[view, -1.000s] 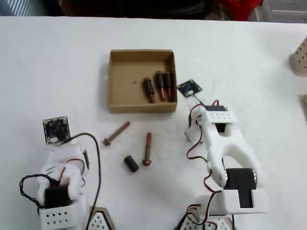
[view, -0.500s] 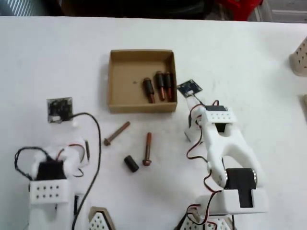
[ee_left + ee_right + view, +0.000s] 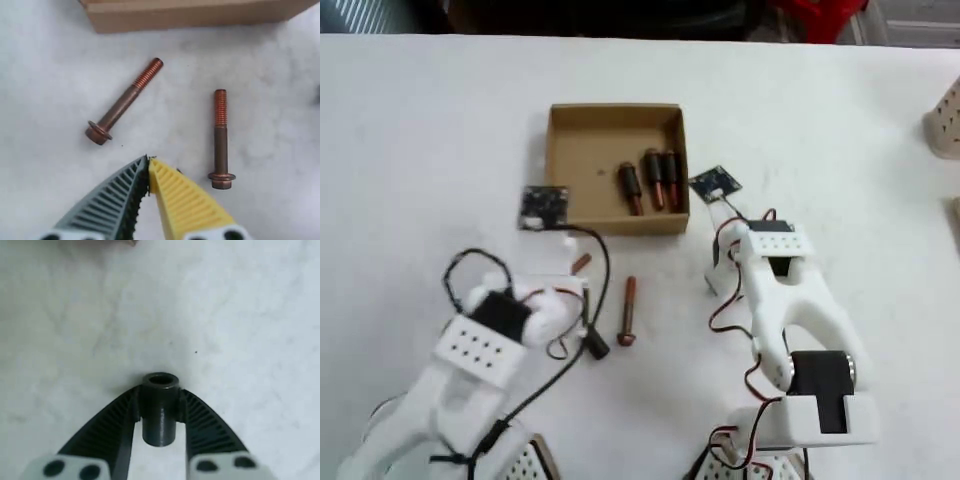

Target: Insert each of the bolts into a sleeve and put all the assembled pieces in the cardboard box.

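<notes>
Near the front wall of the cardboard box [image 3: 615,224], 2 bolts lie loose on the worktop [image 3: 440,120]: a slanted bolt [image 3: 124,101] and a straight bolt [image 3: 220,137], apart from each other. Left pincer [image 3: 149,167] hangs over them w/ tips together, holding nothing. Right pincer [image 3: 160,395] is clamped on a black sleeve [image 3: 160,410], bore facing away from the wrist, over bare worktop. A 2nd sleeve [image 3: 595,343] lies just beside the straight bolt's head. 3 assembled pieces [image 3: 655,180] already sit in the box.

Step in hand, prob.: pick up a bolt w/ the left arm. To do it well:
- Spread the tips first.
- Come down astride the shank near the head, not on the threads, so the threaded end is free to enter the bore.
- Square the tips across the shank, since a round bolt may roll away otherwise.
- Line the bolt's axis up w/ the held sleeve's bore before pushing.
</notes>
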You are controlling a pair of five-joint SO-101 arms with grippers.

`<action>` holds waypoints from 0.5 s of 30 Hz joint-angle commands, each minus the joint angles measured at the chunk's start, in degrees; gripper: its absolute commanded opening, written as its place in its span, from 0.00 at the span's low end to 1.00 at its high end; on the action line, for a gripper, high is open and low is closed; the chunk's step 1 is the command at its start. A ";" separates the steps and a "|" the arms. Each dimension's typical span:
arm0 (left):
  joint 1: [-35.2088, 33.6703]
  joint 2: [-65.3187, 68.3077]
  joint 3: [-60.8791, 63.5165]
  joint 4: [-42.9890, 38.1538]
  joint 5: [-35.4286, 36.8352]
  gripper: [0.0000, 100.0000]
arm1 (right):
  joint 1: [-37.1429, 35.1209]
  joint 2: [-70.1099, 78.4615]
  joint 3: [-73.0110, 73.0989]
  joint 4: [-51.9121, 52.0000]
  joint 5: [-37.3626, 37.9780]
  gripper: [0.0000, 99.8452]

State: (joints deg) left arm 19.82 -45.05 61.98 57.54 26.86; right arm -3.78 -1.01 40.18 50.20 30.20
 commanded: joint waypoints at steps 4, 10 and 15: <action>-0.57 19.12 -3.34 -10.29 2.02 0.02 | 0.92 0.04 -1.32 -0.40 0.62 0.02; -8.04 27.56 -7.91 -11.34 2.02 0.02 | 0.92 0.04 -1.32 -0.48 0.62 0.02; -12.44 33.98 -12.48 -12.66 2.02 0.02 | 0.92 0.04 -1.32 -0.40 0.62 0.02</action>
State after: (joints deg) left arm 11.12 -14.73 54.77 47.52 28.09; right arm -3.78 -1.01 40.18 50.20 30.20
